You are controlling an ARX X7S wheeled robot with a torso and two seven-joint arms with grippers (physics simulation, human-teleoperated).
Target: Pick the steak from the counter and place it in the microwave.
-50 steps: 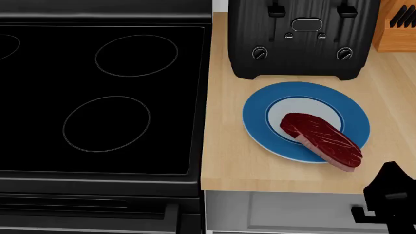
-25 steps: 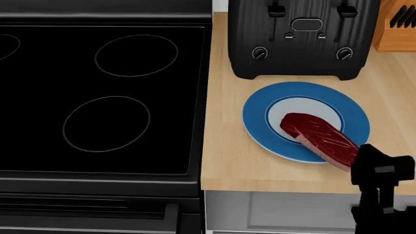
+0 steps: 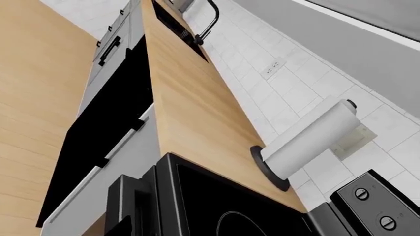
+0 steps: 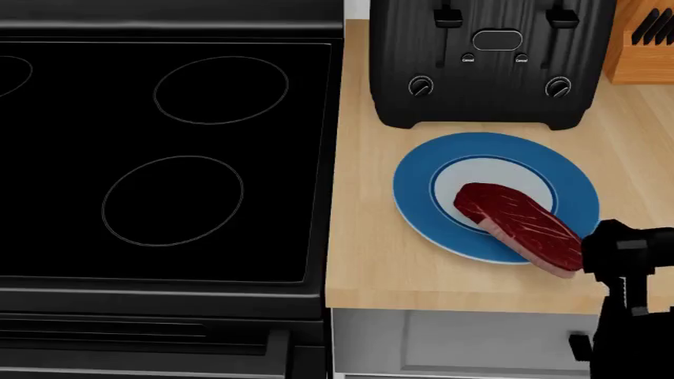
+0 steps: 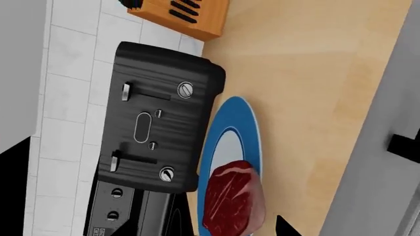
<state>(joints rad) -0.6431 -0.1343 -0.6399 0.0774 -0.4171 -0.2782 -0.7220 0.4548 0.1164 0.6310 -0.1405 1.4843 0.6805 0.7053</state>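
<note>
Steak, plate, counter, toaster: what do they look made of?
Steak: raw meat, dark red with pale marbling, slight sheen.
Plate: looks like glazed ceramic, smooth blue rim around a white centre; could be plastic.
Counter: light wood or wood-look laminate, matte, faint grain.
Toaster: black, finely ribbed body, plastic or coated metal, with metallic knobs.

Toaster [image 4: 491,63], plate [image 4: 413,189] on counter [image 4: 364,260]
</note>
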